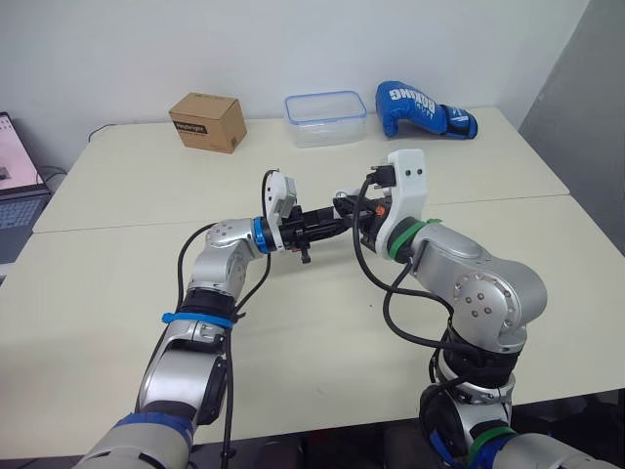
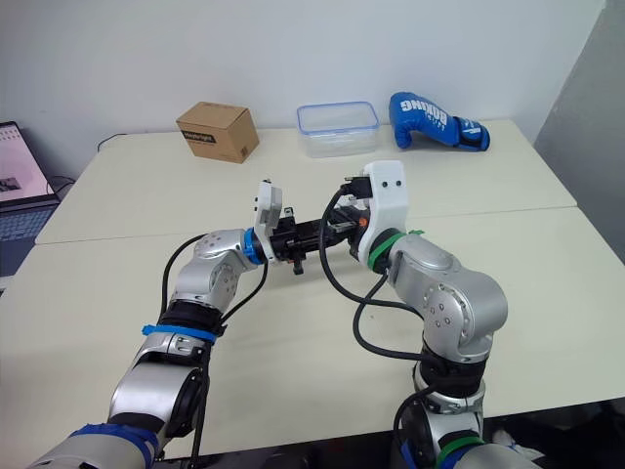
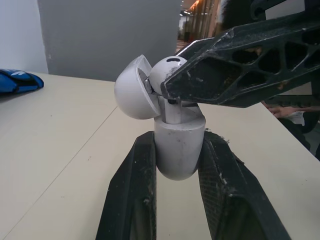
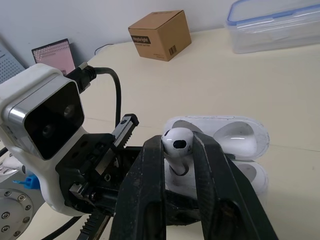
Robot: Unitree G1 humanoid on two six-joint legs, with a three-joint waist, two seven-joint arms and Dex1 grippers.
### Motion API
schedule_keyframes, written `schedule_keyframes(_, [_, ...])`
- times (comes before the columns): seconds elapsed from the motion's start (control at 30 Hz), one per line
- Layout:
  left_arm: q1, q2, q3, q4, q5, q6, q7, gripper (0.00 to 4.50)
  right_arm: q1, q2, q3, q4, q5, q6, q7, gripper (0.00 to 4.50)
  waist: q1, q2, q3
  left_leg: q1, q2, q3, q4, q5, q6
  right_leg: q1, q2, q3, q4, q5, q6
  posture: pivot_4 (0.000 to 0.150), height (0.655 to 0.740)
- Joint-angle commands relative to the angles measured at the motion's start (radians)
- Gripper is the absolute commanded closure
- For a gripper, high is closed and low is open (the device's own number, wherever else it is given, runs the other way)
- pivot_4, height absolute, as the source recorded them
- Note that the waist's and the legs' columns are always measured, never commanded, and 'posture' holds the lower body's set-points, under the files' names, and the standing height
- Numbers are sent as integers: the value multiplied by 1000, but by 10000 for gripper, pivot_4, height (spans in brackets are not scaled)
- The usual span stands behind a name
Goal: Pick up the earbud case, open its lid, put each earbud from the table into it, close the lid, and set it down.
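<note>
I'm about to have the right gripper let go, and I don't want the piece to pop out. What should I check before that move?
1. Hold on the case by the left gripper: ok, clamped between both fingers.
2. Is the lid open: ok, tipped back off the opening.
3. Hold on the earbud by the right gripper: ok, its head sits between the fingers.
4. Stem lined up with its slot: ok, it enters the case.
5. Is the earbud fully seated: not ok, its head stands above the rim.
6. Is the other slot filled: cannot tell.

left gripper (image 3: 178, 142) and right gripper (image 4: 178, 144) meet mid-air, both clamped.
</note>
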Motion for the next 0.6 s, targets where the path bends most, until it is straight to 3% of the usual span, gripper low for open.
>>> schedule_keyframes(0.03, [-25, -1, 29, -43, -21, 1, 9, 37337, 18, 79, 14, -21, 35, -13, -22, 41025, 0, 0, 0, 0, 0, 0, 0, 0, 0, 0, 0, 0, 0, 0, 0, 1500, 7307])
schedule_keyframes(0.1, [-27, -2, 29, -44, -21, 0, 11, 37337, 20, 69, 18, -26, 47, -9, -20, 41025, 0, 0, 0, 0, 0, 0, 0, 0, 0, 0, 0, 0, 0, 0, 0, 1500, 7307])
schedule_keyframes(0.13, [-28, -3, 29, -45, -21, 0, 11, 37337, 21, 63, 22, -28, 50, -10, -21, 33670, 0, 0, 0, 0, 0, 0, 0, 0, 0, 0, 0, 0, 0, 0, 0, 1500, 7307])
schedule_keyframes(0.33, [-28, -4, 33, -42, -21, -3, 9, 37337, 24, 11, 56, -38, 54, -50, -30, 12586, 0, 0, 0, 0, 0, 0, 0, 0, 0, 0, 0, 0, 0, 0, 0, 1500, 7307])
schedule_keyframes(0.6, [-17, -2, 38, -52, -21, -7, 4, 37337, 20, -137, 99, -50, 43, -135, 21, 12586, 0, 0, 0, 0, 0, 0, 0, 0, 0, 0, 0, 0, -1, 0, 0, 1500, 7307])
